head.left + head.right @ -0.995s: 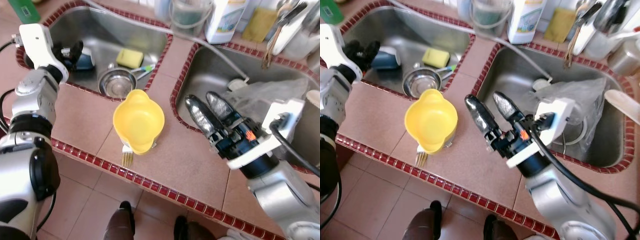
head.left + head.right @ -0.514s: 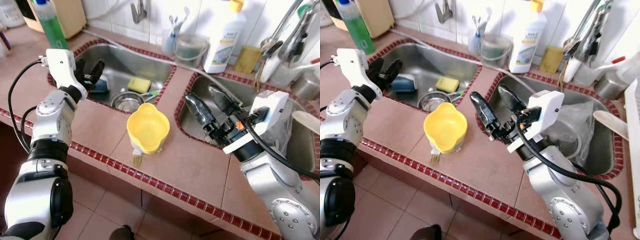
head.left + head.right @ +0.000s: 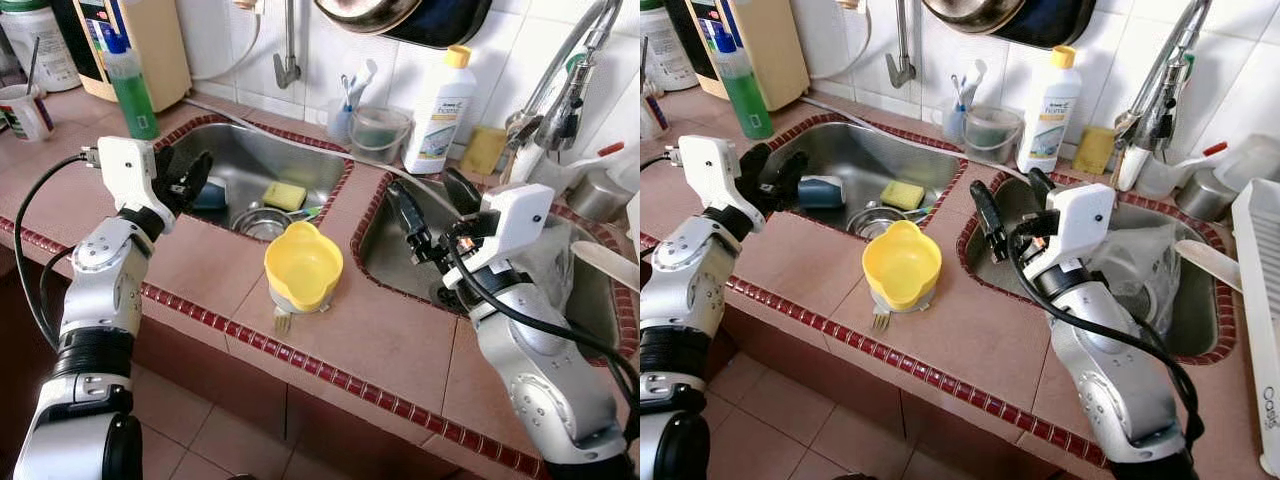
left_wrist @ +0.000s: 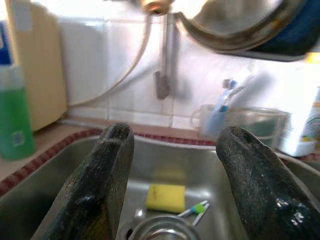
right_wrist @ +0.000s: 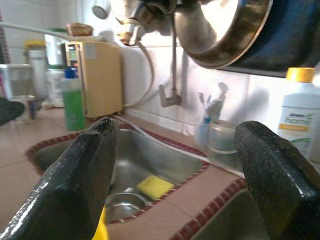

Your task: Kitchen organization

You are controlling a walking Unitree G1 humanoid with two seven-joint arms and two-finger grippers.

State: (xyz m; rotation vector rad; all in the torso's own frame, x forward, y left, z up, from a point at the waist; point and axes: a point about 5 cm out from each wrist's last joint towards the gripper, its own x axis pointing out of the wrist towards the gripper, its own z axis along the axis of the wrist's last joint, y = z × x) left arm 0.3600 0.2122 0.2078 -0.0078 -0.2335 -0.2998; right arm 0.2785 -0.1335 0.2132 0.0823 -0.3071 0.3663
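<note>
Yellow lobed plastic bowl is set on the brown tiled counter between the two steel sinks, resting on a pale dish, with a fork whose tines stick out at the counter's front edge; likely parked there pending sorting. Nothing is held by either gripper.

Left gripper is held at the near rim of the left stainless sink, fingers spread and empty, aimed about level over the basin, where a yellow sponge, a small steel bowl and a green-tipped toothbrush lie. Probably staged for a pick from that basin.

Right gripper is held over the near-left edge of the right sink, fingers wide apart, empty, well clear of the bowl.

Versus 0.5 s ago: the camera is pitched up and back, so more wall, the white detergent bottle and the green soap bottle are shown. The bowl is not moved on the counter. Both grippers are kept open, but raised and turned.
</note>
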